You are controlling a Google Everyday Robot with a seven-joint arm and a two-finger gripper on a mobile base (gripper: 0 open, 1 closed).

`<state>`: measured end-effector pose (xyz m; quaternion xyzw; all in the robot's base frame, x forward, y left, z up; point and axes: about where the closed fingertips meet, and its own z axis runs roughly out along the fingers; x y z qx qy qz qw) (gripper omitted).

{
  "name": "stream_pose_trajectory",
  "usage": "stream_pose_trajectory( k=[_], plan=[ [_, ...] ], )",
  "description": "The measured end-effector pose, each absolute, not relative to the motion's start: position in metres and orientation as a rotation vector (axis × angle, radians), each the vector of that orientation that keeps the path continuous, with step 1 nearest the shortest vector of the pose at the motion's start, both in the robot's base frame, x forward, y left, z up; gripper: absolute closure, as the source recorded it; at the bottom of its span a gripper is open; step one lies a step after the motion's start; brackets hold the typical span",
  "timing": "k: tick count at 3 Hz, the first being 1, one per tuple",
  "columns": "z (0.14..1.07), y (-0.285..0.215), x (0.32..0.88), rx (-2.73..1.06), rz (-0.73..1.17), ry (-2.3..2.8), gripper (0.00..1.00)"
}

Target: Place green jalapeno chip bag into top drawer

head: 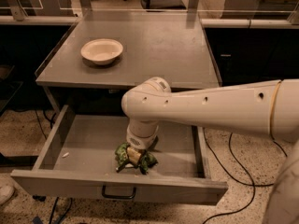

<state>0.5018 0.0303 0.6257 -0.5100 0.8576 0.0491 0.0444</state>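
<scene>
The top drawer [84, 146] is pulled wide open under the grey table, its dark pull handle [118, 193] at the middle of the front panel. The green jalapeno chip bag [122, 154] lies crumpled on the drawer floor near the front, about the middle. My gripper [134, 158] reaches straight down into the drawer from the big white arm [210, 108] and sits right at the bag, in contact with it. The gripper's tip is partly buried in the bag's folds.
A cream bowl [102, 50] stands on the grey tabletop [159, 45] at the back left. A small white scrap [66, 155] lies in the drawer's left part. Cables [233, 171] run over the speckled floor at the right. Dark cabinets flank the table.
</scene>
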Motion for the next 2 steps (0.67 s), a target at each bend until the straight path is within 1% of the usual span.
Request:
stream_pose_trajectory(
  k=[1, 2],
  plan=[
    [0.6256, 0.0303, 0.5018, -1.558, 0.15, 2.621, 0.0],
    [0.6256, 0.0303, 0.5018, -1.558, 0.15, 2.621, 0.0]
  ],
)
